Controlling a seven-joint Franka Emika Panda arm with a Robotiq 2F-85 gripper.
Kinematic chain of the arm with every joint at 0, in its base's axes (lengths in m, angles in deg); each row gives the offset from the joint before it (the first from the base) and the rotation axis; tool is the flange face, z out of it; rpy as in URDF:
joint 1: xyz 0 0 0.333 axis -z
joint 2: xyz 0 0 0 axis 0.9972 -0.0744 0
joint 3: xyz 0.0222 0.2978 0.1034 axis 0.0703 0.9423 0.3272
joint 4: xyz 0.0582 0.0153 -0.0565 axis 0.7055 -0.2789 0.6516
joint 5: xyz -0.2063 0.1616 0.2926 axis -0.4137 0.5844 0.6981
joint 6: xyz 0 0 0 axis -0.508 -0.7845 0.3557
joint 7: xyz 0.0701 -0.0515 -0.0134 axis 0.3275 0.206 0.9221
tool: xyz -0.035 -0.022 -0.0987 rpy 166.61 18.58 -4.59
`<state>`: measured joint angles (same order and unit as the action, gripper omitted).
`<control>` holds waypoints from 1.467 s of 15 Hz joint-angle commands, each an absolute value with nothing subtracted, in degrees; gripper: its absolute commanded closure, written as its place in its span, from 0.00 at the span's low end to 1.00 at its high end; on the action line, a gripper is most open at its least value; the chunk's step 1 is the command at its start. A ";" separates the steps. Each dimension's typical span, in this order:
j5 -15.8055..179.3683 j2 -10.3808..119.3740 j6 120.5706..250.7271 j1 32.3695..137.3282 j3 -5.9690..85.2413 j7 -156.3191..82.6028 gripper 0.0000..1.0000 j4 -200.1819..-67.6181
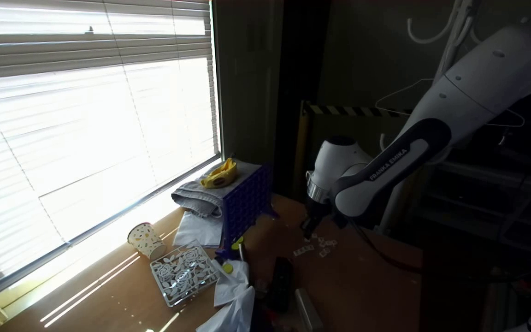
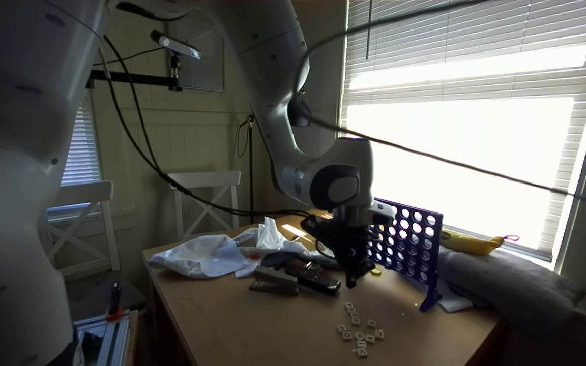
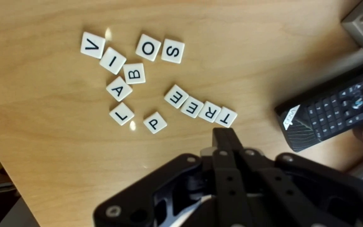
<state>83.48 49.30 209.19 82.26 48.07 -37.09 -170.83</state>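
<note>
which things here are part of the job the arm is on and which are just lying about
Seems part of the job:
gripper, shut
white letter tiles, just beyond its tip in the wrist view

Apparently just lying about:
black remote
purple-blue game grid
patterned cup
yellow banana-shaped pouch
grey cloth

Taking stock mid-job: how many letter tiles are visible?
12, in the wrist view: V, I, B, A, L at left; O, S upper centre; P right of L; E, E, R, T in a central row; the gripper may hide more.
</note>
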 commanded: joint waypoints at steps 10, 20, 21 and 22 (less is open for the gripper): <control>88.16 55.93 209.88 81.01 48.27 -41.83 1.00 -177.80; 88.85 60.99 209.83 80.34 48.08 -45.23 0.39 -181.53; 88.81 61.59 209.69 80.28 47.96 -45.79 0.33 -181.89; 88.86 62.17 209.42 80.25 47.88 -46.38 0.25 -182.14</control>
